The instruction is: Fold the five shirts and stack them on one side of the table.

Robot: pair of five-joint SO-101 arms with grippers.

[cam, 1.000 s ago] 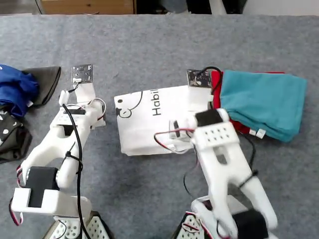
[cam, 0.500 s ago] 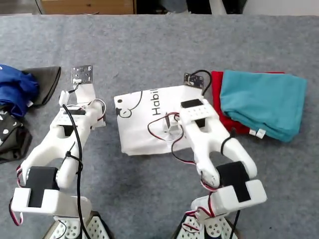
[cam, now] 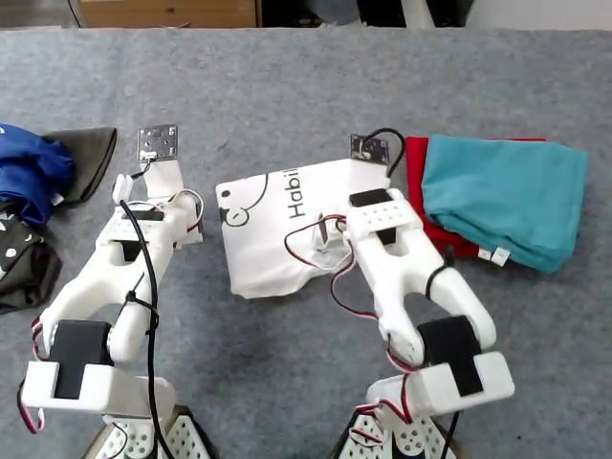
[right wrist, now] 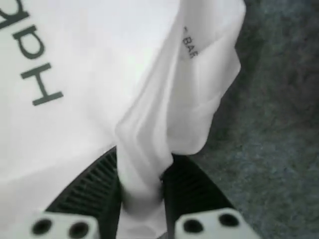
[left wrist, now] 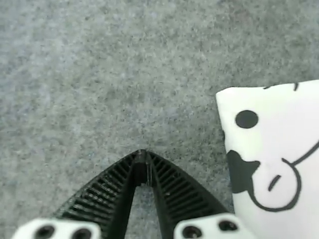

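A folded white shirt (cam: 277, 229) with black print lies mid-table. My right gripper (cam: 368, 158) is at its right side, shut on a pinched fold of the white shirt (right wrist: 149, 149). A teal shirt (cam: 502, 196) lies folded on a red shirt (cam: 435, 225) at the right. A blue shirt (cam: 29, 172) and dark shirts (cam: 24, 258) are heaped at the left edge. My left gripper (cam: 158, 143) rests on bare carpet left of the white shirt, and its fingertips (left wrist: 142, 159) are shut on nothing, with the shirt's printed corner (left wrist: 269, 149) beside them.
Grey carpet (cam: 287, 86) covers the table, with open room across the far side and between the arms at the front. A wooden cabinet (cam: 167, 11) stands beyond the far edge.
The right arm shifted slightly left over the white shirt. The shirt's right edge has bunched and its lower right corner pulled in. The left arm kept still.
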